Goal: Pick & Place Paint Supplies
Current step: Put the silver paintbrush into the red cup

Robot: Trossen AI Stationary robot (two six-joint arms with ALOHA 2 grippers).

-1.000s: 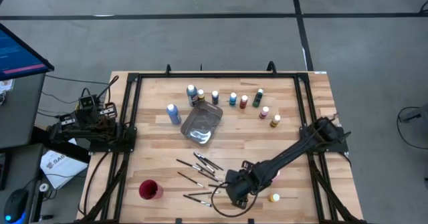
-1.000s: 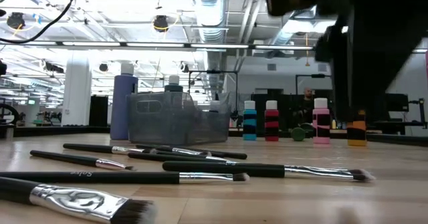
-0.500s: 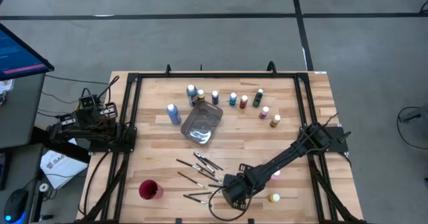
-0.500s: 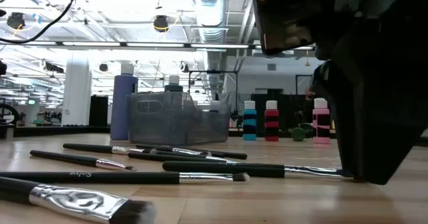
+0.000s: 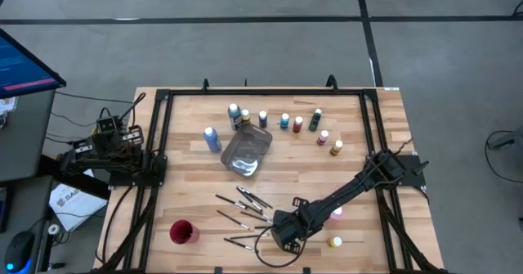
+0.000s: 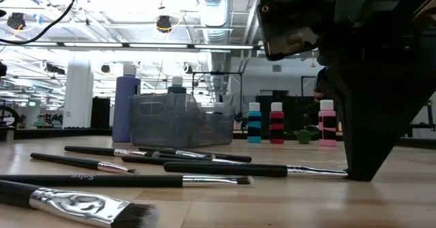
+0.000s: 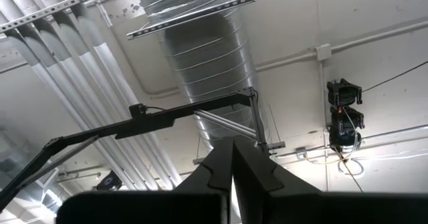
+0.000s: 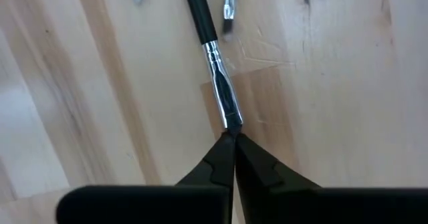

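Several dark-handled paintbrushes (image 5: 245, 210) lie flat on the wooden table at its near middle. My right gripper (image 8: 233, 138) is down among them, shut on the tip of one paintbrush (image 6: 225, 168). Small paint bottles (image 5: 286, 122) stand upright in a loose row at the far side. My left gripper (image 7: 232, 177) is shut, holds nothing, points up at the ceiling and sits off the table's left edge. My right gripper pinches the brush's bristle end (image 8: 229, 122), just past the silver ferrule (image 8: 221, 83), between its two fingertips. The fingers come from above, pointing down, and hide the bristles. The brush lies flat on the table, its dark handle (image 8: 198, 13) stretching away from the fingers.
A grey see-through plastic bin sits mid-table near a tall blue bottle (image 5: 212, 138). A red cup (image 5: 182, 231) stands at the near left. A pink bottle (image 5: 336, 214) and a yellow one (image 5: 334, 242) are right of my right gripper. A black frame (image 5: 159, 143) borders the table.
My right gripper has come down onto the table, shifted slightly toward the left and near edges, and shut on the brush's tip. The brush stays lying on the table.
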